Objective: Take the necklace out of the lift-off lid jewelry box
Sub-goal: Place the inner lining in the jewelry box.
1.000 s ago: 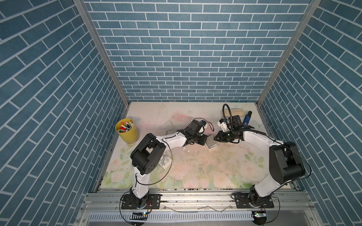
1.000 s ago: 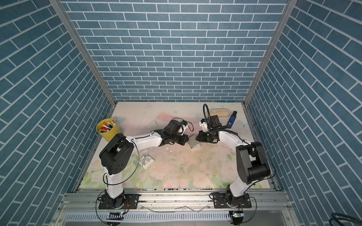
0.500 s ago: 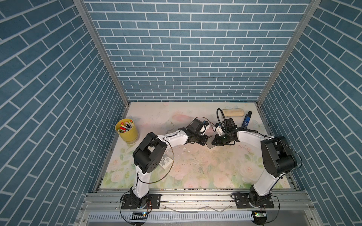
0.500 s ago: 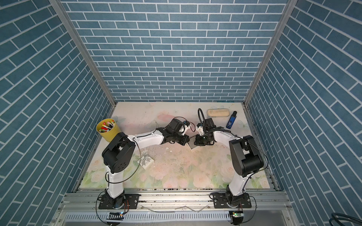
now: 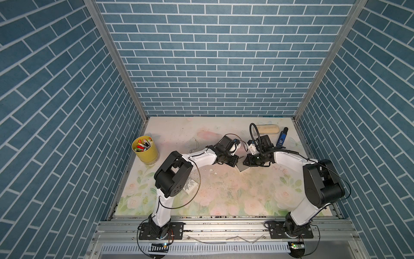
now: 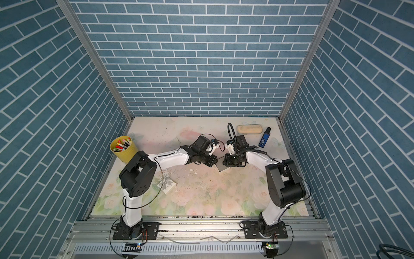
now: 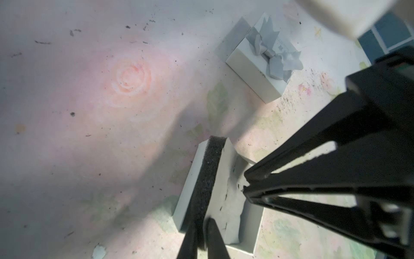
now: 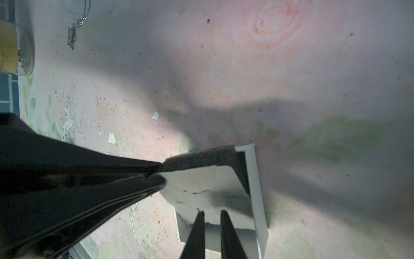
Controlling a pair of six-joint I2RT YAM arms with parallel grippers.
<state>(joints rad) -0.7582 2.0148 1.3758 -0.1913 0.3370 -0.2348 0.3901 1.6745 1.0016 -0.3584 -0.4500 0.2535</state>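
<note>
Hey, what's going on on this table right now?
Both arms are working at the open jewelry box. The left gripper pinches its black foam insert; the right gripper sits at the grey liner card. The necklace already lies on the table, and the bow-topped lid rests apart.

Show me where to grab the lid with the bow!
Probably grab the lid by its two long flat sides, coming straight down from above. It lies bow-up on the mat, so those sides stand free while the bow clutters the top.
</note>
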